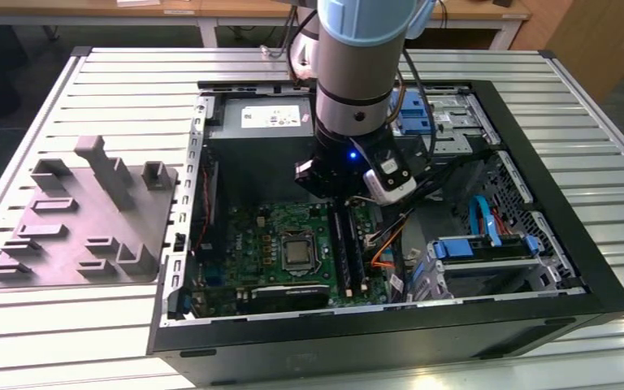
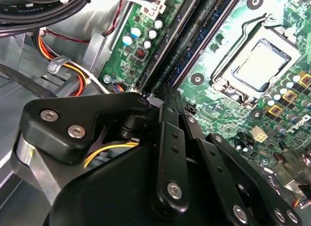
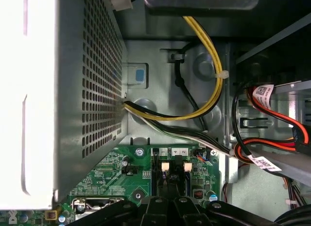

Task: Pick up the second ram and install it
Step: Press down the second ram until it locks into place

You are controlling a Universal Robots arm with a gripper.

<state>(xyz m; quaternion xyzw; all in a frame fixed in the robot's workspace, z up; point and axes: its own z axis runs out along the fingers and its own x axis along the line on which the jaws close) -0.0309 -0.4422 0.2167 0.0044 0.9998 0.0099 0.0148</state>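
Green motherboard [image 1: 274,244] faces up in the open case [image 1: 529,244], slots [image 1: 344,244] reachable from above. End effector [image 2: 167,102] hangs over the slots, at 3 o'clock of the CPU socket [image 1: 293,250]; gripper shut.

a ribbed metal table [image 1: 95,81] of pale slats is being used as the carrying surface. an open computer case [image 1: 551,313] is being borne directly on it, toward the exterior view's right. a grey moulded fixture plate [image 1: 84,223] with upright blocks is being supported just beside the case, on the exterior view's left.
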